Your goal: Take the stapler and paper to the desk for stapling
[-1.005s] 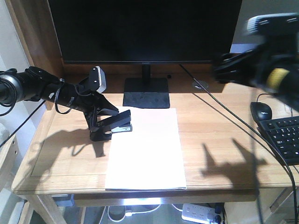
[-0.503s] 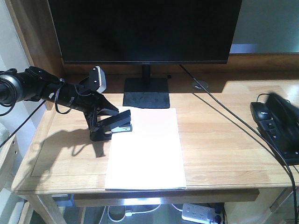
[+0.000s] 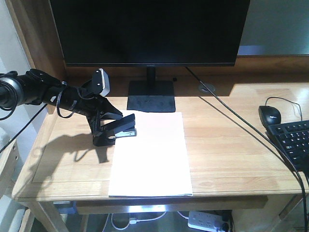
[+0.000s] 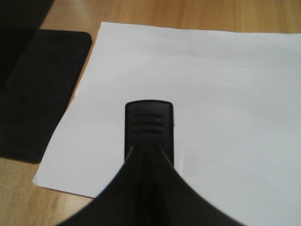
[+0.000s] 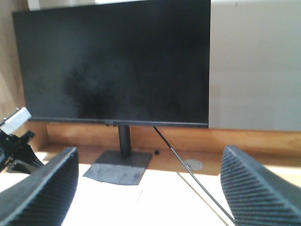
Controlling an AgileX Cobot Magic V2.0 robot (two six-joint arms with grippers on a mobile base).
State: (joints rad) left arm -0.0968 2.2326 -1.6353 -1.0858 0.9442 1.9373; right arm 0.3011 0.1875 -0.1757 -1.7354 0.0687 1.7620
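At the paper (image 3: pixel 152 159) corner, left end effector (image 3: pixel 107 132) clamps stapler (image 3: pixel 125 127); right end effector (image 5: pixel 149 190) gapes.

Our front cam high at near edge, looking down across desk (image 3: pixel 227 145) twd far monitor (image 3: pixel 149 29), left wrist cam v. close over paper (image 4: pixel 211 84), right wrist cam low, facing same monitor, paper shared w/ front cam.
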